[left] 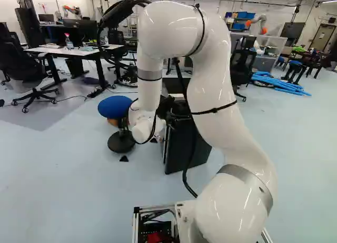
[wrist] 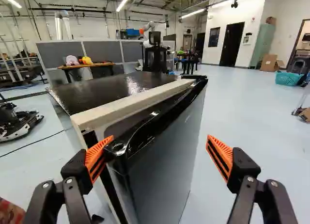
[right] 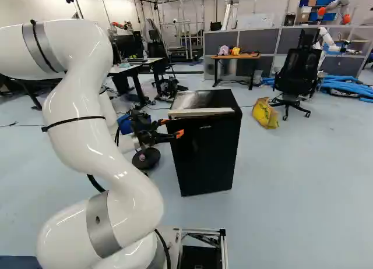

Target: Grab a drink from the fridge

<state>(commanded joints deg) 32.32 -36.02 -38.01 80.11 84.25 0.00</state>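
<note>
One glossy black, box-shaped fridge [right: 213,152] stands ahead; at its upper corner, one black claw [right: 172,128] holds two orange ribbed pads [wrist: 96,158] wide apart. One yellow bag [right: 265,113] lies right of the fridge.

There's 1 fridge [right: 208,155], 1 gripper [right: 171,128] w/ 2 fingers [wrist: 242,170], 2 toys [right: 224,50], 1 yel bag [right: 266,113] & 1 teal basket [wrist: 287,79]
</note>
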